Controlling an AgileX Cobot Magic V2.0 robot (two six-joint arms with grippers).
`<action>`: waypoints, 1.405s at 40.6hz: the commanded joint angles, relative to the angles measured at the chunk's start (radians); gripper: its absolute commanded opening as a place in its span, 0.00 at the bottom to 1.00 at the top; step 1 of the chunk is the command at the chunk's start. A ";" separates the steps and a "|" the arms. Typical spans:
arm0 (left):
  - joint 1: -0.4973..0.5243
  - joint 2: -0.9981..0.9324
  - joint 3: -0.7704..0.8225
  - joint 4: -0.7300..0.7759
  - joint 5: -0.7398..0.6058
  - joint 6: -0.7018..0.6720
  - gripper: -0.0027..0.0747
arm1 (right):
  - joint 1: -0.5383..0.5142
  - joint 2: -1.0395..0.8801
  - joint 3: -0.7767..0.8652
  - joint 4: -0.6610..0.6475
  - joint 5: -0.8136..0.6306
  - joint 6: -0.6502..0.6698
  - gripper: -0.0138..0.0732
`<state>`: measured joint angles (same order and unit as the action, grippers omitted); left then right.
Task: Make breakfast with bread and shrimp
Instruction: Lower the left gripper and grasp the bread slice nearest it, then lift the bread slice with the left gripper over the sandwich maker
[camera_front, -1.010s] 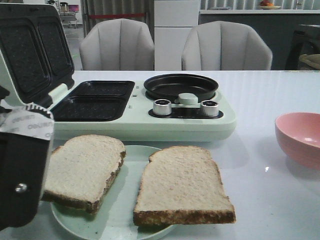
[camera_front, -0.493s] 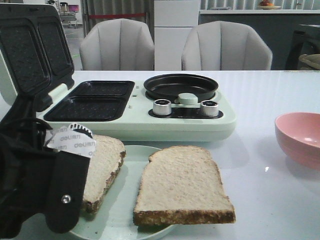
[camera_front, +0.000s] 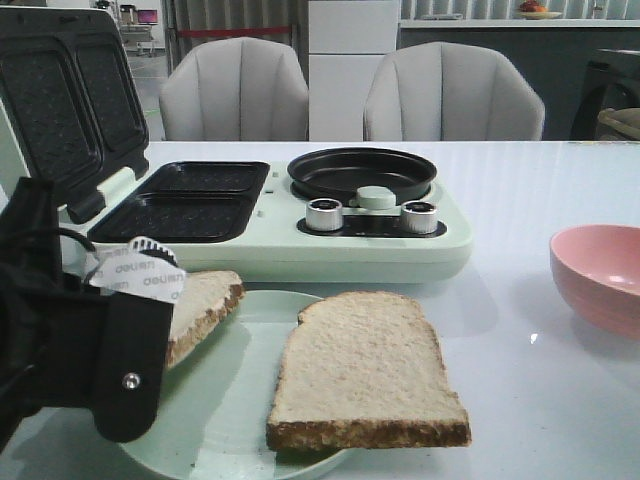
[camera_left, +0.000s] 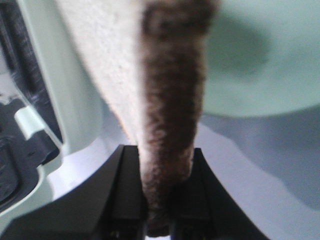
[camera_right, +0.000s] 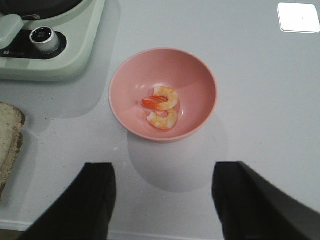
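Bread (camera_front: 205, 300) at the frame's lower left, pinched by its crust in the left gripper (camera_left: 167, 200) jaws, has tilted up off the plate (camera_front: 240, 400) since a moment ago (grill-bound, presumably), while the right gripper (camera_right: 162, 200) jaws hang spread short of the shrimp (camera_right: 161, 106).

A round pale-green plate (camera_front: 250, 330) lies before the mint-green breakfast maker (camera_front: 300, 215), carrying a flat beige bread slice (camera_front: 362, 372). Right, two small orange-pink shrimp (camera_right: 162, 107) lie in a round pink bowl (camera_right: 197, 82).

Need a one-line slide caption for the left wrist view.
Left gripper clamps a bread slice by its crust, above the plate.
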<state>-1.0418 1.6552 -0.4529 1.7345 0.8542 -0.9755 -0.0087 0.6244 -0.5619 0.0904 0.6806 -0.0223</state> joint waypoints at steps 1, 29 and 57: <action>-0.022 -0.025 -0.016 0.012 0.159 -0.028 0.17 | -0.007 0.008 -0.035 0.002 -0.065 -0.004 0.76; 0.026 -0.261 -0.194 0.122 0.119 0.078 0.17 | -0.007 0.008 -0.035 0.002 -0.065 -0.004 0.76; 0.428 0.160 -0.734 0.123 -0.076 0.164 0.17 | -0.007 0.008 -0.035 0.002 -0.065 -0.004 0.76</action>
<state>-0.6391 1.8149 -1.1198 1.7884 0.7318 -0.8048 -0.0087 0.6244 -0.5619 0.0904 0.6806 -0.0223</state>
